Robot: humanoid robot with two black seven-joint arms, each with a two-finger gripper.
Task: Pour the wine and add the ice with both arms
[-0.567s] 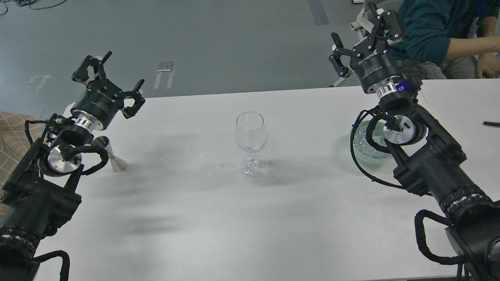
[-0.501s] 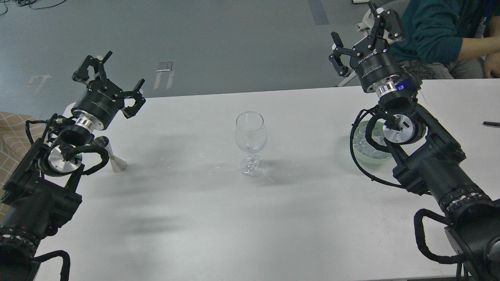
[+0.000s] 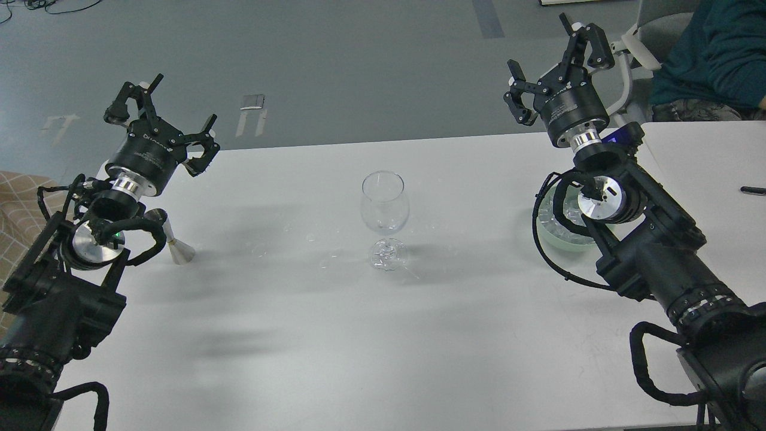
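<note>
An empty clear wine glass [image 3: 385,203] stands upright at the middle of the white table [image 3: 359,335]. No wine shows in it. A small metal jigger [image 3: 175,246] stands at the left, partly behind my left arm; its contents are hidden. A pale green bowl [image 3: 547,230] holding the ice [image 3: 553,216] sits at the right, mostly behind my right arm. My left gripper [image 3: 173,108] is open and empty, raised over the table's far left edge. My right gripper [image 3: 541,51] is open and empty, raised beyond the far edge, above the bowl.
A person in a teal top [image 3: 712,54] sits at the back right beside a grey chair [image 3: 643,36]. A black pen [image 3: 753,190] lies at the table's right edge. Small clear drops [image 3: 326,260] lie on the table left of the glass.
</note>
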